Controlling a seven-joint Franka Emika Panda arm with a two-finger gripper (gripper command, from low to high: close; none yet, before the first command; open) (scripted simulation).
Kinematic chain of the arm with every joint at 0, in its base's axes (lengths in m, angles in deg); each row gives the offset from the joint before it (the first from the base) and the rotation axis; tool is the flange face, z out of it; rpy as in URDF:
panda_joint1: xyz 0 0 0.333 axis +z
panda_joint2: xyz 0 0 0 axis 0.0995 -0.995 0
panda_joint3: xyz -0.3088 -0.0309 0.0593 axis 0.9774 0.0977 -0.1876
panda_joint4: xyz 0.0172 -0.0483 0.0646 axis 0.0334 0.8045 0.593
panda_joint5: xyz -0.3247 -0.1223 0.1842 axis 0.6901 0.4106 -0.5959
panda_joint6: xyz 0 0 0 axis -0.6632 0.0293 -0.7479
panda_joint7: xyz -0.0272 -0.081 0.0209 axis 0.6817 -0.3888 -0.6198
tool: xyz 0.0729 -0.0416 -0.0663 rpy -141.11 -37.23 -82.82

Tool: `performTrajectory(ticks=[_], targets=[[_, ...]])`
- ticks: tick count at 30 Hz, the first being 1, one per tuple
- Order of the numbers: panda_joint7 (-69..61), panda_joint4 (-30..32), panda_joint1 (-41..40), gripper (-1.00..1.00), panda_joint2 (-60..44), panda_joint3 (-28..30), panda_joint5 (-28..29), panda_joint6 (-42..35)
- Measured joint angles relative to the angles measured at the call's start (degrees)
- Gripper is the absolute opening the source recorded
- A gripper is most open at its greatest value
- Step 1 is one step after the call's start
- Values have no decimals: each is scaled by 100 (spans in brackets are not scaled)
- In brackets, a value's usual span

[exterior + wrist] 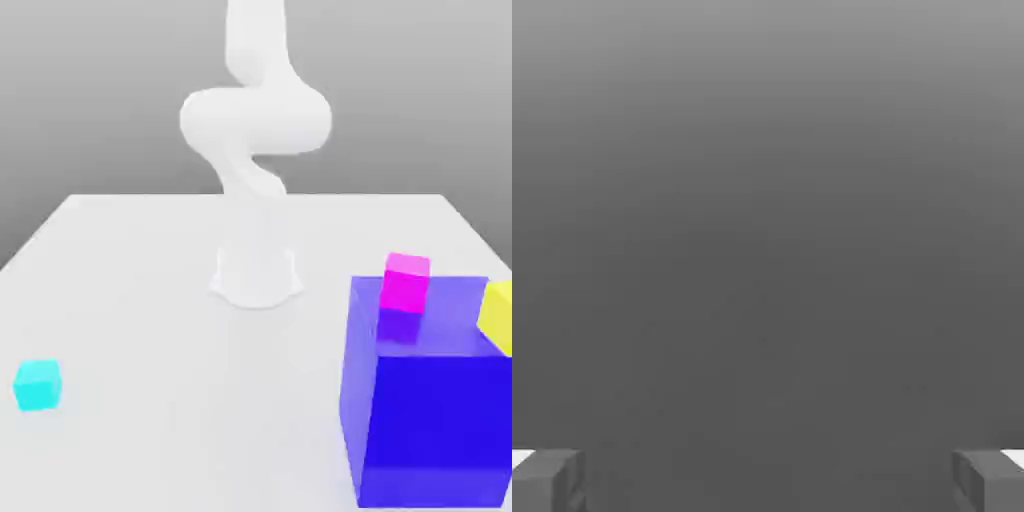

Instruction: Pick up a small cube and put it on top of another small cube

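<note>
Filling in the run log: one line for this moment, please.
gripper: open, holding nothing | cyan cube: on table, untouched | magenta cube: on blue block

Magenta cube (406,282), yellow cube (498,316) atop blue block (430,420)

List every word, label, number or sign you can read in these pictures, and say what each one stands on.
There are none to read.
The cyan cube, the magenta cube, the yellow cube and the big blue block all have plain faces.
The white arm, the table and the gripper carry no writing either.
</note>
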Motion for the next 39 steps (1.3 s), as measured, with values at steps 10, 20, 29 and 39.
performTrajectory(ticks=[10,20,29,39], targets=[[1158,644,-998,0,-2106,701,-203,1010],[2165,1274,-2083,0,-4193,1431,-583,1996],[1968,1319,-2914,0,-6084,971,-1571,3171],[2096,1363,-2845,-100,-5902,1076,-1407,3041]])
